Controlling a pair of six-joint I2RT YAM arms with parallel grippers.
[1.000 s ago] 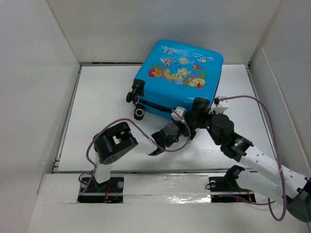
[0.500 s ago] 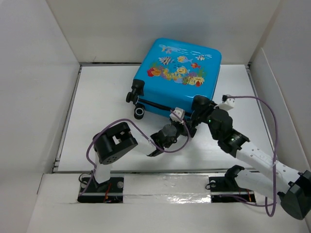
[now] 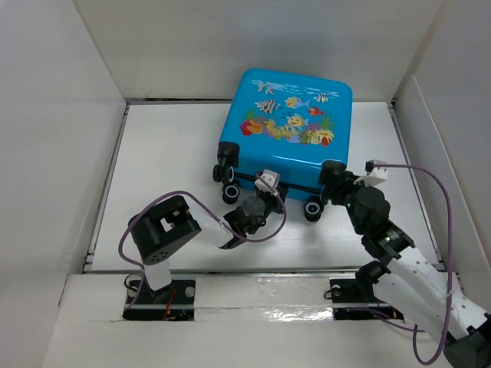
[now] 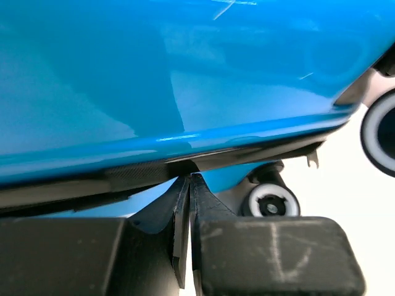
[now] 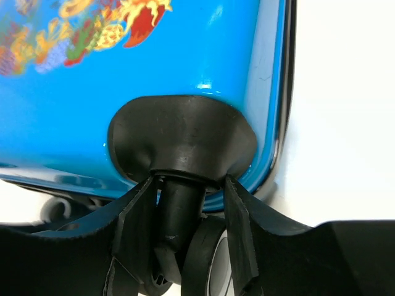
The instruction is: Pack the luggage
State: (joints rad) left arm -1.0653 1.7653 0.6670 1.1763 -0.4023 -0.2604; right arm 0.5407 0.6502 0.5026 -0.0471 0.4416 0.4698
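Note:
The luggage is a bright-blue hard-shell suitcase. It lies flat and closed at the back of the table with its fish print facing up. My left gripper is at the middle of its near edge. In the left wrist view its fingers are shut, with their tips against the black zipper seam under the blue shell. My right gripper is at the near right corner. In the right wrist view its fingers clasp the black caster stem and wheel below the shell.
White walls box in the table on the left, back and right. More small wheels stick out at the suitcase's near left, and one sits near my right gripper. Purple cables loop over both arms. A white ledge runs along the near edge.
The suitcase has turned squarer to the table and shifted slightly right. My right gripper moved right with the corner. My left arm drew back to the left and stayed at the near edge.

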